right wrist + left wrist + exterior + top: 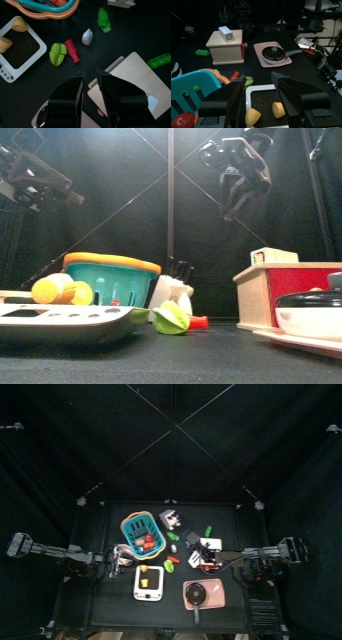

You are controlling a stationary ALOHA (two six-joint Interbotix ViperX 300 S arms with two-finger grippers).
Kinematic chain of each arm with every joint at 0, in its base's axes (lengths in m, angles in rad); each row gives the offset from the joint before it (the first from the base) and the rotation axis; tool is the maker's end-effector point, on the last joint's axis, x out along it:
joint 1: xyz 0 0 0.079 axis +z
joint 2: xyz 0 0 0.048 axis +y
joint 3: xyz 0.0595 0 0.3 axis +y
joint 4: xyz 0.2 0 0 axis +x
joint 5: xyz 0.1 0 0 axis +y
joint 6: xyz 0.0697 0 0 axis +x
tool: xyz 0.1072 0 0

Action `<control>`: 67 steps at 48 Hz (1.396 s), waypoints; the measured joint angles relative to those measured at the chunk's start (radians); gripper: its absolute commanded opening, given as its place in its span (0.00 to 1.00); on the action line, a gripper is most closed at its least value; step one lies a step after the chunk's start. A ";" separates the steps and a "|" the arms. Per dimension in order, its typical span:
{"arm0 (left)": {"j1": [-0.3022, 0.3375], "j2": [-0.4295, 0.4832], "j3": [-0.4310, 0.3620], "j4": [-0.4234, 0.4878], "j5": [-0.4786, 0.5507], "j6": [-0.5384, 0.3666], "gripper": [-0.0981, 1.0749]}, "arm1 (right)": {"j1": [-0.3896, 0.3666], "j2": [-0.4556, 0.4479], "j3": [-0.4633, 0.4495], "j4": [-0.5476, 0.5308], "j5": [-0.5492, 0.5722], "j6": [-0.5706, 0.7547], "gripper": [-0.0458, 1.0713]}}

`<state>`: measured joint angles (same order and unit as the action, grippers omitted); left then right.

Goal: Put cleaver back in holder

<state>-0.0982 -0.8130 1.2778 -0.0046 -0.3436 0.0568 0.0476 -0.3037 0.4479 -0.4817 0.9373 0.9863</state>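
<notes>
A tan wooden drawer box stands behind the pink board [290,61] and also shows in the front view [287,288] and the top view [207,549]. A small white-and-green piece [226,33] stands on its top; I cannot tell if it is the cleaver. My left gripper [261,92] is open and empty, raised over the white-and-yellow toy [261,100]. My right gripper [91,92] hangs high with its jaws a little apart and nothing between them, beside the drawer box's tan top [143,80].
A blue basket with an orange rim [140,530] holds toy food at the back left. A black pan [274,52] sits on the pink board. A green half [58,54], a red bottle [72,50] and a white bottle [87,36] lie mid-table.
</notes>
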 measured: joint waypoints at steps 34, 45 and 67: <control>-0.041 0.028 0.020 -0.210 -0.049 0.000 0.80 | -0.020 -0.072 0.387 -0.422 -0.907 0.018 0.63; -0.041 0.051 0.026 -0.201 -0.049 0.005 0.80 | -0.067 -0.095 0.380 -0.403 -0.927 0.018 0.63; -0.041 0.052 0.028 -0.158 -0.041 0.003 0.81 | -0.098 -0.094 0.382 -0.397 -1.003 0.014 0.63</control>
<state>-0.1396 -0.7609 1.3054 -0.1626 -0.3850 0.0598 -0.0506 -0.3973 0.8299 -0.8790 -0.0660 1.0002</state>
